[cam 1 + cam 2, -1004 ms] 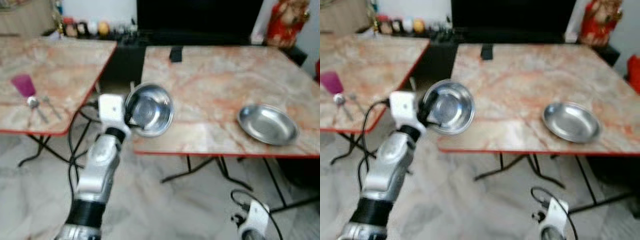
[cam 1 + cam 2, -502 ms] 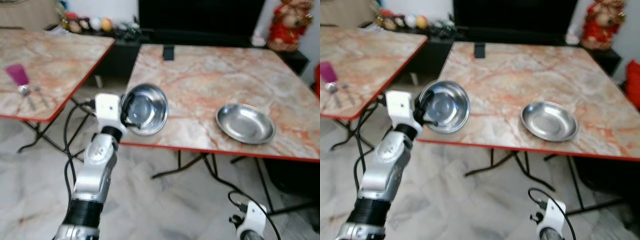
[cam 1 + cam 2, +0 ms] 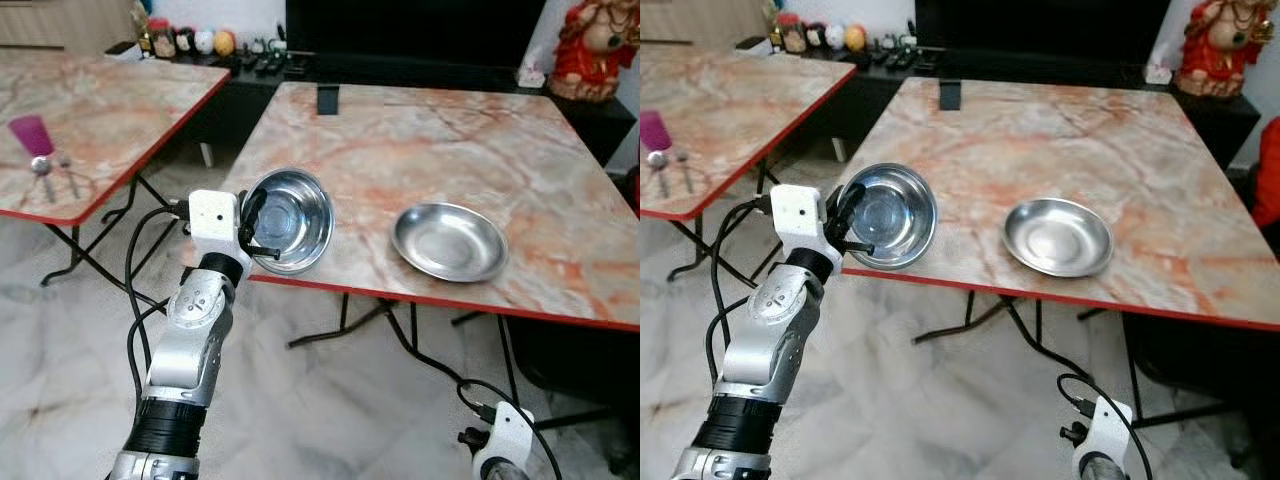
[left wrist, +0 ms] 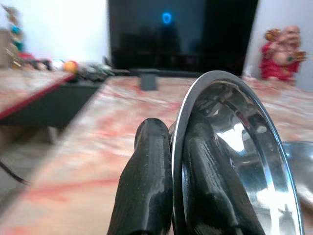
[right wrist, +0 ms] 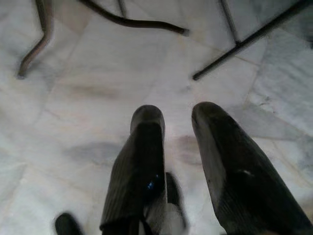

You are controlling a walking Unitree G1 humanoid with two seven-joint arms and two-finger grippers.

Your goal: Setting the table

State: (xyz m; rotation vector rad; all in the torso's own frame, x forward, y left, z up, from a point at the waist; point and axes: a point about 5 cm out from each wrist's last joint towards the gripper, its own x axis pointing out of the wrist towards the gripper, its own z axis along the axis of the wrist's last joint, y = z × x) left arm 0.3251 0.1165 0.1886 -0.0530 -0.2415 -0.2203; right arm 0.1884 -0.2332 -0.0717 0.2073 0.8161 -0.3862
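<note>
My left gripper (image 3: 262, 225) is shut on the rim of a shiny steel bowl (image 3: 295, 218). It holds the bowl tilted, with the opening facing me, over the front left corner of the marble table (image 3: 430, 150). In the left wrist view one finger lies inside the bowl (image 4: 244, 147) and the other finger (image 4: 146, 186) lies outside it. A shallow steel plate (image 3: 448, 241) rests on the table to the right of the bowl, near the front edge. My right gripper (image 5: 178, 147) hangs low over the floor, fingers apart and holding nothing.
A second marble table (image 3: 110, 100) stands to the left, with a purple cup (image 3: 29, 133) and cutlery (image 3: 48, 172) on it. A small black object (image 3: 327, 99) sits at the near table's far edge. A dark TV unit and red figurine (image 3: 598, 45) stand behind. Black table legs (image 3: 380, 325) cross the tiled floor.
The whole picture has shifted and sharpened, so the camera moved; both tables now sit further left in it. The left gripper still holds the bowl by the table corner.
</note>
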